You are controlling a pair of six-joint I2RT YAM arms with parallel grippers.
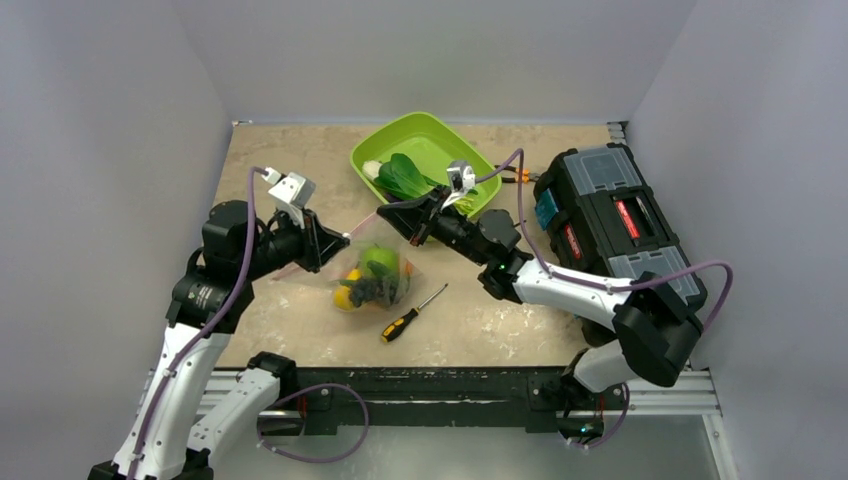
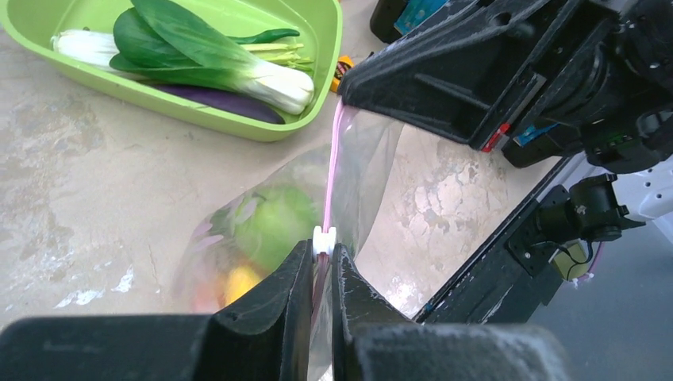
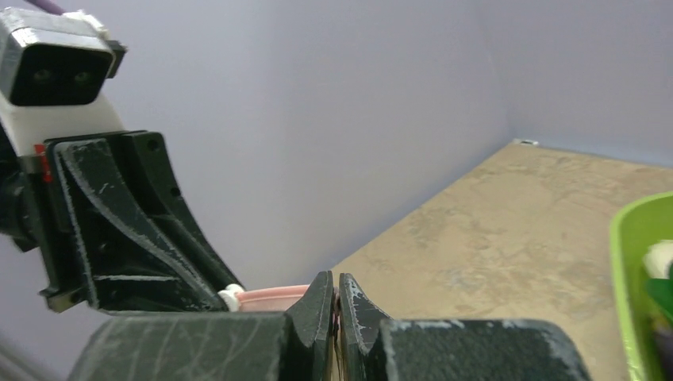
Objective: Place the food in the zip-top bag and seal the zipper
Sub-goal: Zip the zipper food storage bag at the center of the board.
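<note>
Clamping the zipper [image 2: 333, 159] in closed jaws, left gripper [image 2: 321, 268] at the white slider [image 2: 324, 238], right gripper [image 3: 336, 305] at the far end, hung the zip-top bag [image 2: 373, 175], food [image 2: 274, 222] inside, between them and likely needed the strip pulled taut and straight for a clean slide.

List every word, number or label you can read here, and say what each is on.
No text can be read in any view.
Toolbox: a red label and a blue label, both too small and blurred to read.
</note>
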